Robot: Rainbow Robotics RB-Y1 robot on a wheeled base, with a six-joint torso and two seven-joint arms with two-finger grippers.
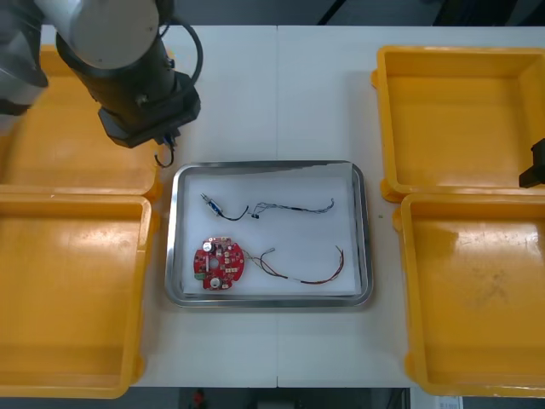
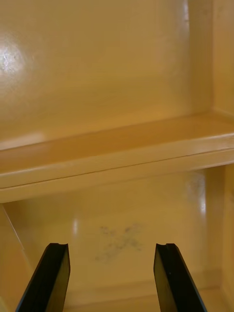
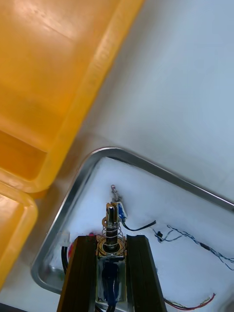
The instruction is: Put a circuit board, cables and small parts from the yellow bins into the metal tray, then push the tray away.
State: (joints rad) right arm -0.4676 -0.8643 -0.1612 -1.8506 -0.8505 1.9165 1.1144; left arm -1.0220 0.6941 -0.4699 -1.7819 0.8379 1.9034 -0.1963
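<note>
- Nearest us, at the lower left and lower right of the front view, we see the near left bin (image 1: 68, 290) and the near right bin (image 1: 477, 298), both yellow.
- Between them, in the middle of the frame, the metal tray (image 1: 174, 247) rests on the table (image 1: 272, 94); it is white inside.
- In the tray's lower left lies the circuit board (image 1: 219, 264), round and red. Just right of it, the red and yellow cable (image 1: 311, 280) curves toward the tray's right side.
- Higher in the tray we find the black cable (image 1: 228, 213) and, right of it, the blue and white cable (image 1: 294, 207).
- The right gripper (image 2: 112, 275) hangs over a bin's scuffed floor. Its fingers (image 2: 51, 278) stand well apart with nothing between them, and the touching rims of two bins run beyond their tips.
- At the upper left and upper right sit the far left bin (image 1: 60, 153) and the far right bin (image 1: 460, 119).
- The left arm (image 1: 128, 77) reaches in at the upper left, over the far left bin's right edge, just beyond the tray's upper left corner.
- The left gripper (image 3: 111, 241) is clamped on a small metal part (image 3: 111, 219) with a spring around it, which sticks out past the fingertips. Beyond it we see the tray's corner and the black cable's end.
</note>
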